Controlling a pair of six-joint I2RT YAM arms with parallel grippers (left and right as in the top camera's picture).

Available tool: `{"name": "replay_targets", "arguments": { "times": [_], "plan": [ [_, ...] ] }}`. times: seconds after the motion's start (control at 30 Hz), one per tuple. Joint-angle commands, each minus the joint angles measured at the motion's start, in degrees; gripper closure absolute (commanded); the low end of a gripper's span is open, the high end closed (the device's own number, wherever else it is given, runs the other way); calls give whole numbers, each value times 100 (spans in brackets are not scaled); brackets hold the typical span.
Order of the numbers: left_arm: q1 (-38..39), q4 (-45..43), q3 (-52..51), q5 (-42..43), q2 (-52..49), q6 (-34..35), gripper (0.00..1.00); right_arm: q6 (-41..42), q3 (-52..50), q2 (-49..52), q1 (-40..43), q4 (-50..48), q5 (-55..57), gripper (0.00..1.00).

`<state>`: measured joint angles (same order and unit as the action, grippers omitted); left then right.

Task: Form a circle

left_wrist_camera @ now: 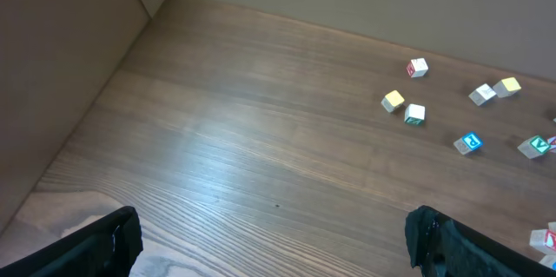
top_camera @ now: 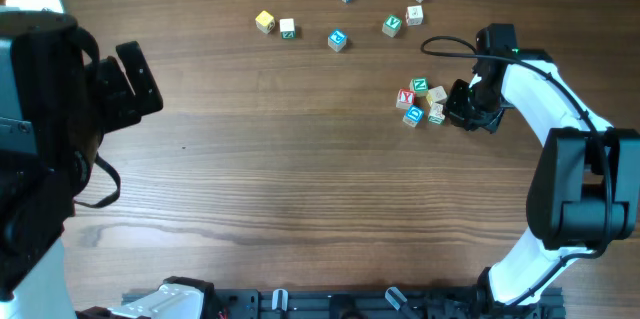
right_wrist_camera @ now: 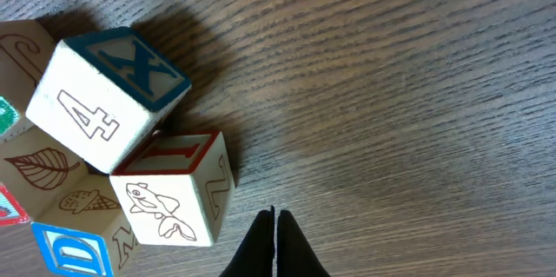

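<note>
Overhead: the circle [top_camera: 422,102] is a tight knot of about five small letter cubes on the right side of the worktop [top_camera: 300,179]. Nine loose cubes [top_camera: 337,40] lie scattered along the far edge, well apart from it. Their print is too small to read here. The right fingers [top_camera: 462,105] are pressed together, holding nothing, with the tip just beside the knot's right side. The left fingers [top_camera: 125,84] stand spread wide and empty at the far left.

Left wrist: seven loose cubes show clearly at the upper right, and more are cut off by the right edge. A dark finger sits in each bottom corner, far apart.

Right wrist: four cubes of the circle show well. One cube [right_wrist_camera: 104,103] reads "4" with a blue "X". A fish cube [right_wrist_camera: 174,194] has a red-framed top, another bears a leaf, and one shows an acorn and a blue "D". The closed tip is just beside the fish cube; contact cannot be told.
</note>
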<state>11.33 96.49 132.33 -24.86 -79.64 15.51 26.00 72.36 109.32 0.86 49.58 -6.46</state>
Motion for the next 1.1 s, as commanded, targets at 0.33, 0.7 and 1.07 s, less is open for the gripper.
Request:
{"name": "replay_targets", "arguments": {
  "times": [0.33, 0.7, 1.07],
  "plan": [
    [-26, -2, -2, -72, -2, -11, 0, 271, -50, 118, 13, -96, -129, 95],
    [-26, 0, -2, -72, 0, -11, 0, 269, -50, 118, 13, -166, -83, 96],
    [-26, 0, -2, -72, -2, -11, 0, 398, -251, 118, 13, -350, -142, 95]
  ]
}}
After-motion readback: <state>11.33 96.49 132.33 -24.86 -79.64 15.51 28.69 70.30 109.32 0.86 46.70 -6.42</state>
